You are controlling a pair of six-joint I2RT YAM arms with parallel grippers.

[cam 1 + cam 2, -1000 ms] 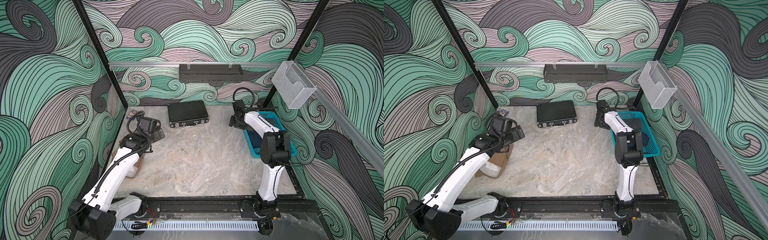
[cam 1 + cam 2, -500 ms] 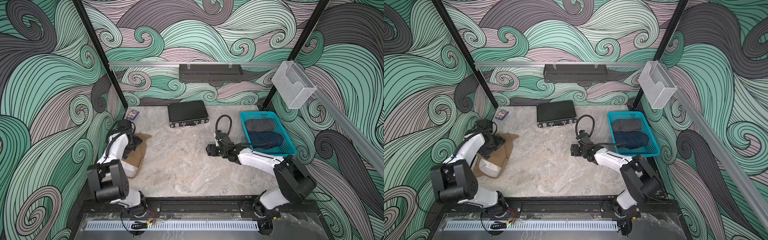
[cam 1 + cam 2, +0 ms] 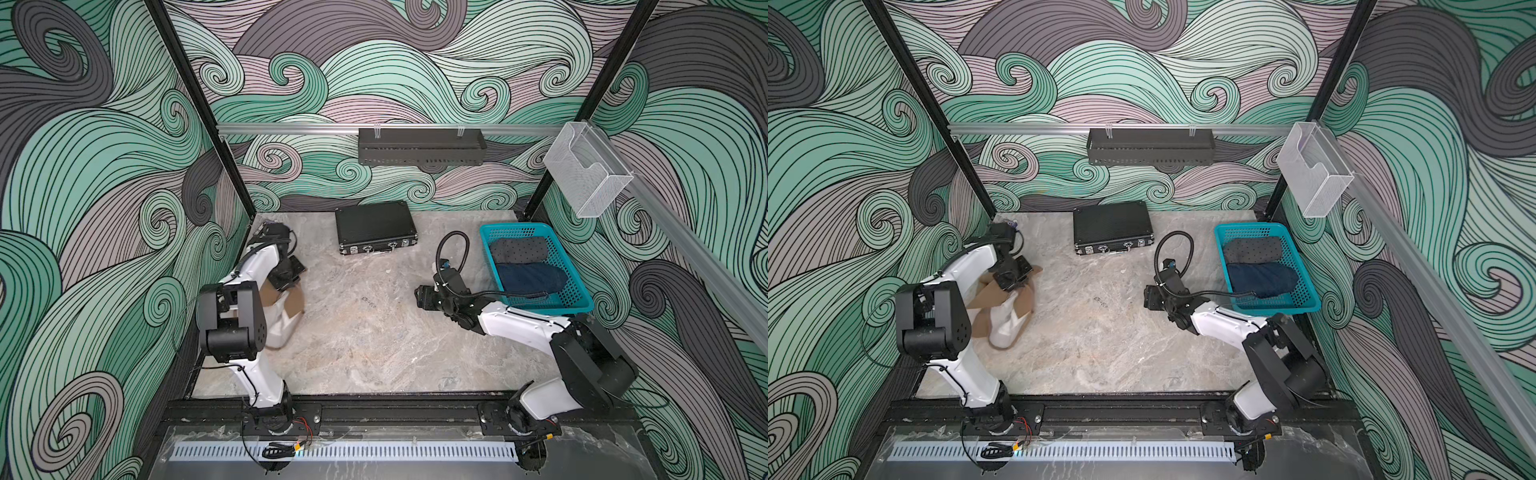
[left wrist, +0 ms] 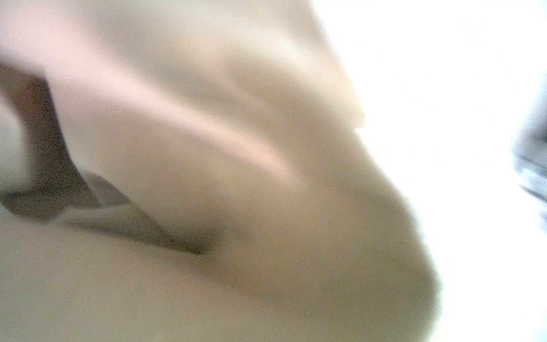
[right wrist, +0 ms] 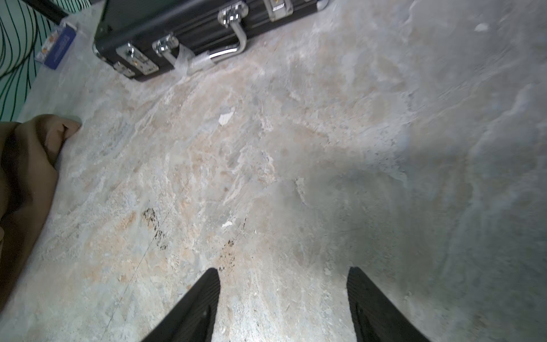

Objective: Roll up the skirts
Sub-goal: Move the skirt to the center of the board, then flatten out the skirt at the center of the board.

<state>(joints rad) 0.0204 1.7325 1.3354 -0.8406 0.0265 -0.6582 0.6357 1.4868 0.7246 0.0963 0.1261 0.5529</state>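
Observation:
The tan skirt (image 3: 293,305) lies bunched at the table's left side, its white lining showing (image 3: 1005,320). My left gripper (image 3: 286,277) sits down in its far end, and the cloth rises to it (image 3: 1013,281). In the left wrist view blurred tan cloth (image 4: 236,207) fills the picture and hides the fingers. The gripper is shut on the cloth. The grey dotted skirt (image 3: 519,249) and the denim skirt (image 3: 532,277) lie rolled in the teal basket (image 3: 513,227). My right gripper (image 3: 420,297) hovers open over bare table (image 5: 284,270), to the left of the basket.
A black hard case (image 3: 374,224) lies at the back middle and also shows in the right wrist view (image 5: 183,17). A small blue packet (image 5: 57,44) lies in the back left corner. A black shelf (image 3: 419,147) and a clear holder (image 3: 586,178) hang on the walls.
The left gripper has come down onto the tan skirt and shut on it, bunching the cloth. The right arm swung from the basket's back corner to the table's middle and now holds there.

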